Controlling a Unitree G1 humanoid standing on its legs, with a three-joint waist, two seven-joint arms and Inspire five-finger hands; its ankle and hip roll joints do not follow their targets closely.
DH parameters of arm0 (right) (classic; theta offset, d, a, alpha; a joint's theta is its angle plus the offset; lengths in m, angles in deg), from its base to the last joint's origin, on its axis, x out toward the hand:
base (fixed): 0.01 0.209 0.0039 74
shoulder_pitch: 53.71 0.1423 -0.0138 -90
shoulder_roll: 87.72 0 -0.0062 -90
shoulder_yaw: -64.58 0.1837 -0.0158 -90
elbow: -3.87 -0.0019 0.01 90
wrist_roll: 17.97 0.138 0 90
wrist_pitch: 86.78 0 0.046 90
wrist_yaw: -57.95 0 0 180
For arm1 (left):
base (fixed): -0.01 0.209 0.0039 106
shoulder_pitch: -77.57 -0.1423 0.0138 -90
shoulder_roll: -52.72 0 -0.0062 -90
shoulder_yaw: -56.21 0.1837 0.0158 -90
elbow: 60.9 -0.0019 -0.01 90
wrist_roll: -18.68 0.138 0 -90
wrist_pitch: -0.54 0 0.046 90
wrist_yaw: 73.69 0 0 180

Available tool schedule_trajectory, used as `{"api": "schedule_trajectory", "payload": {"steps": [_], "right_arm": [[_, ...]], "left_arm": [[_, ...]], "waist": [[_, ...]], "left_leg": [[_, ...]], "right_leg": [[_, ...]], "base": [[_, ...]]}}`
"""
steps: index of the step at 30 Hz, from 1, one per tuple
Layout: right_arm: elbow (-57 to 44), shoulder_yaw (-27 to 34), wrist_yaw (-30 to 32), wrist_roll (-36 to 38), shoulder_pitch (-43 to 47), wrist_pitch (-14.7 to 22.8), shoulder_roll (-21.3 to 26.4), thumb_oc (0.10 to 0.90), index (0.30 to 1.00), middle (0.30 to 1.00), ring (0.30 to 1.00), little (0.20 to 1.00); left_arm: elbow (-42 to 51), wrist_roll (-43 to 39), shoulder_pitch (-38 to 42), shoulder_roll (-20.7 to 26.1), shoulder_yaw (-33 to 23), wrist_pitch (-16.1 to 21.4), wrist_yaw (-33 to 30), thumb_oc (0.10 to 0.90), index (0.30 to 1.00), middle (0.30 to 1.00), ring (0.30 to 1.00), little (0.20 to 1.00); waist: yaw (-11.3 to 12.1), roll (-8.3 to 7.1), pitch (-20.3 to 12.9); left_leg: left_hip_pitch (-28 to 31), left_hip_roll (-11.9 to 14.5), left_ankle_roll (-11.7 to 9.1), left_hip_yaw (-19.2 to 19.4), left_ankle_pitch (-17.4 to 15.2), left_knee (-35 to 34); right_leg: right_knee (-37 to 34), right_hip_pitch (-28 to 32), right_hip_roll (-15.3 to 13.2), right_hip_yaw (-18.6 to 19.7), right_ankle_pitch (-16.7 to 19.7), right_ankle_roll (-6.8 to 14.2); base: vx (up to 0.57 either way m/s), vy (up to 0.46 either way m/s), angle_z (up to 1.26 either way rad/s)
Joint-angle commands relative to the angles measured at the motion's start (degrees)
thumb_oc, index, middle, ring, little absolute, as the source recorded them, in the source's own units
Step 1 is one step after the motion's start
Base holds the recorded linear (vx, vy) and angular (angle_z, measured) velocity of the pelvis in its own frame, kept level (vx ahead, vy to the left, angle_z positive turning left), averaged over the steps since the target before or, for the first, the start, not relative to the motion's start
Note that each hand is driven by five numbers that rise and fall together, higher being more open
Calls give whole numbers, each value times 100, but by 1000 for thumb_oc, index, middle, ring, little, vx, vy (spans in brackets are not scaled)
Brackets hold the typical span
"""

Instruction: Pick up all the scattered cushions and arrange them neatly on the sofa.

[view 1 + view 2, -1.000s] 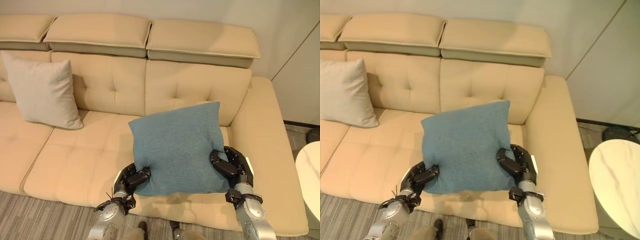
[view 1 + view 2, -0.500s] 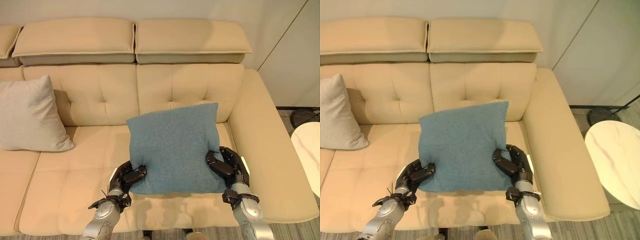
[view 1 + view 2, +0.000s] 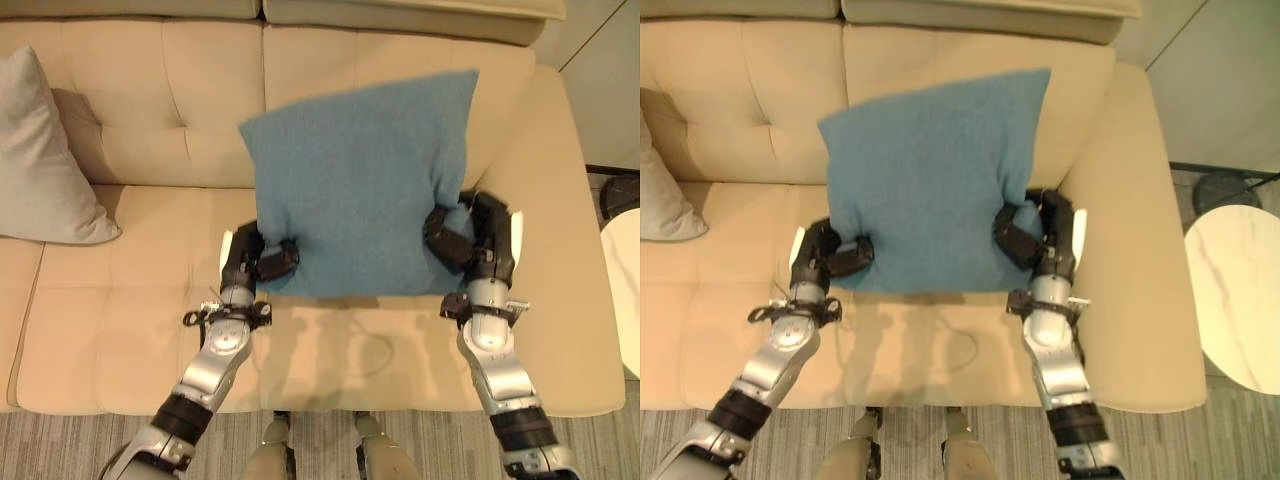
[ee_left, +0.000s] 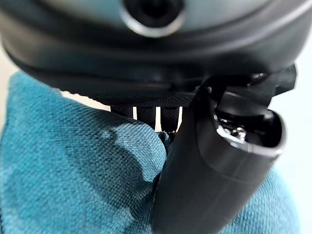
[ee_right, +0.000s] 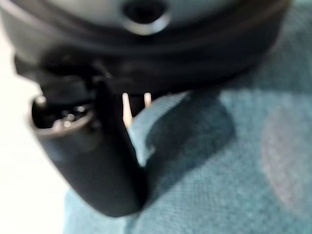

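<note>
A teal cushion (image 3: 360,180) is pinched between the left hand (image 3: 258,263) and right hand (image 3: 465,235), seemingly above the beige sofa (image 3: 110,320); a grey cushion (image 3: 40,170) leans well beyond the left hand.

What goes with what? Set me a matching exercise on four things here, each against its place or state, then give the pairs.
Things:
1. blue cushion
2. pale cushion
3. left hand
4. round table

Places or states:
A. leaning against the sofa's backrest on the robot's left
B. on the floor past the sofa's arm on the robot's right
C. held up over the seat, a hand at each lower corner
D. shut on the blue cushion's lower corner

Pairs: 1-C, 2-A, 3-D, 4-B
</note>
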Motion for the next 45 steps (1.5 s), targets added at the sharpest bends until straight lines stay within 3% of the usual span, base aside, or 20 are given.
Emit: {"api": "schedule_trajectory", "payload": {"steps": [1, 4, 10, 16, 22, 23, 24, 25, 26, 36, 41, 45], "right_arm": [[-455, -511, 421, -1102, 896, 1030, 299, 400, 300, 300, 300, 300], [-80, -613, 920, -1484, 1421, 896, 434, 400, 300, 300, 300, 300], [935, -953, 1158, -1406, 2373, 645, 669, 400, 300, 300, 300, 300], [3372, -1588, 1104, -308, 4091, 372, 619, 400, 300, 300, 300, 300], [4669, -1938, 707, 588, 5002, 196, 807, 400, 300, 300, 300, 300], [4815, -2005, 583, 738, 5087, 191, 856, 400, 300, 300, 300, 300], [4890, -2051, 515, 825, 5162, 187, 879, 400, 300, 300, 300, 300], [5037, -2130, 408, 961, 5235, 172, 922, 552, 528, 528, 528, 528], [5149, -2172, 319, 1063, 5284, 147, 962, 800, 900, 900, 900, 900], [4888, -1963, 154, 1182, 4798, 200, 1170, 800, 900, 900, 900, 900], [4490, -1585, 85, 1056, 4028, 233, 1429, 800, 900, 900, 900, 900], [3920, -723, -44, 902, 2536, 322, 1790, 800, 900, 900, 900, 900]], "left_arm": [[806, 978, 1653, -382, 462, 1548, -252, 400, 300, 300, 300, 300], [477, 1258, 2189, -437, 453, 1546, -746, 400, 300, 300, 300, 300], [-692, 964, 3204, -381, 661, 1429, -853, 400, 300, 300, 300, 300], [-3042, 246, 5100, -263, 1165, 1192, -547, 400, 300, 300, 300, 300], [-3916, -263, 5650, -142, 1366, 1168, -171, 400, 300, 300, 300, 300], [-4081, -347, 5733, -116, 1401, 1159, -101, 511, 467, 467, 467, 467], [-4159, -419, 5770, -92, 1421, 1161, -35, 800, 900, 900, 900, 900], [-4281, -568, 5819, -86, 1412, 1171, 23, 800, 900, 900, 900, 900], [-4335, -705, 5824, -56, 1419, 1180, 84, 800, 900, 900, 900, 900], [-3988, -746, 5053, 383, 951, 1169, 115, 800, 900, 900, 900, 900], [-3774, -692, 4415, 825, 494, 1170, 75, 800, 900, 900, 900, 900], [-3586, -717, 3382, 1330, -218, 1168, 228, 800, 900, 900, 900, 900]], "waist": [[103, 179, -431], [120, 182, -342], [136, 204, -184], [135, 330, 163], [101, 384, 365], [86, 383, 388], [76, 383, 397], [56, 386, 410], [54, 385, 420], [70, 373, 367], [80, 361, 294], [43, 327, 127]], "left_leg": [[19, -14, -170, 90, -572, 2], [-210, -56, -203, 53, -493, 2], [-456, -51, -254, 35, -380, 2], [-769, -55, -308, 12, -263, 2], [-1142, -53, -359, -18, -174, 2], [-1210, -57, -370, -18, -145, 2], [-1252, -60, -374, -20, -142, 2], [-1297, -68, -377, -19, -134, 2], [-1318, -67, -381, -22, -127, 2], [-1295, -71, -407, 6, -139, 2], [-1153, -60, -415, 5, -174, 2], [-907, -51, -419, -8, -206, 2]], "right_leg": [[20, 19, 190, -221, -367, 211], [20, -210, 186, -265, -331, 217], [20, -471, 189, -270, -273, 210], [20, -809, 192, -289, -164, 221], [20, -1214, 221, -286, -74, 243], [20, -1283, 230, -289, -50, 255], [20, -1321, 233, -286, -42, 256], [20, -1370, 241, -294, -30, 263], [20, -1400, 241, -310, -26, 268], [20, -1412, 265, -321, -34, 257], [20, -1283, 268, -358, -80, 248], [20, -1039, 266, -416, -129, 232]], "base": [[-48, -32, 5], [-53, -38, 8], [-47, -27, 7], [-54, 0, 4], [-46, -15, -7], [-38, -30, -8], [-24, -23, 39], [-23, -21, 51], [-24, -15, 30], [-10, -11, -5], [13, -8, -3], [47, -19, -3]]}}
